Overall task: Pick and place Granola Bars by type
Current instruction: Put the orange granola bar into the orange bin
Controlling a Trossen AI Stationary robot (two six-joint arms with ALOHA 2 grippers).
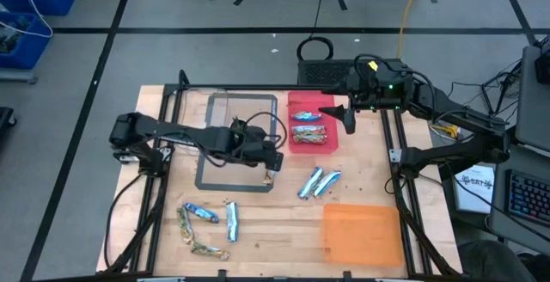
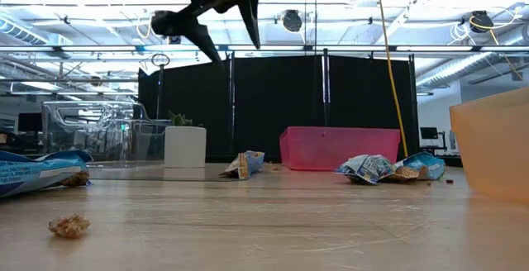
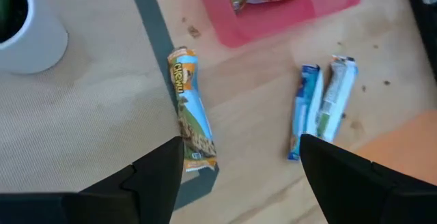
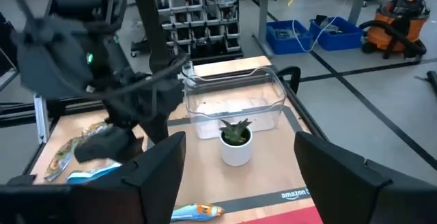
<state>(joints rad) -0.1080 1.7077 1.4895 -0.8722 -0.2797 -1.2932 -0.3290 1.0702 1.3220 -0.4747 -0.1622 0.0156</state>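
Hovering with fingers apart, the left gripper [image 3: 239, 176] hangs above a granola bar [image 3: 191, 118].
The bar lies below its fingertips on the mat's edge [image 3: 147, 19]; right gripper [image 1: 349, 119], fingers spread, hangs over the red tray [image 1: 301, 103].

Light: bright and even, from long ceiling lamps seen in the low view.
Shadows: soft and small, close under the arms on the table [image 1: 258, 230].
Glare: shiny spots on the clear box [image 4: 235, 101] and the wooden top.
Blur: the near bar [image 2: 37, 172] and crumb [image 2: 69, 225] in the low view look fuzzy; the left wrist view is a bit soft.
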